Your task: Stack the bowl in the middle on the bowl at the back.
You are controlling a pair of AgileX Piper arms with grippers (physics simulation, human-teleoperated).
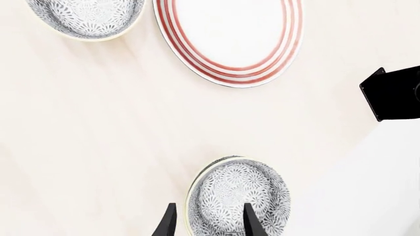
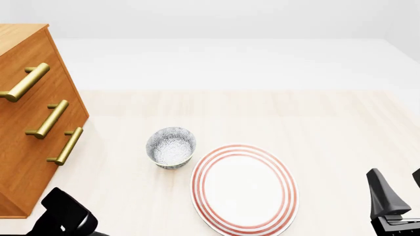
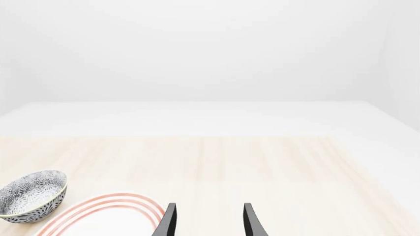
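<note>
With the left gripper (image 1: 209, 207) spread wide, holding nothing, astride the left wall of the bowl in the middle (image 1: 237, 192), an off-centre pinch could tip it short of the bowl at the back (image 2: 170, 146), at the plate's (image 2: 244, 191) 10 o'clock.

Red-ringed plate (image 2: 244, 191), wooden drawer chest (image 2: 29, 123)

Two speckled bowls (image 1: 88, 17) (image 1: 239, 199), one red-ringed plate (image 2: 244, 189), one wooden drawer chest (image 2: 29, 123) with three brass handles (image 2: 47, 119)

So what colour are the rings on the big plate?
Red rings on a white plate, clearest in the front view.
</note>
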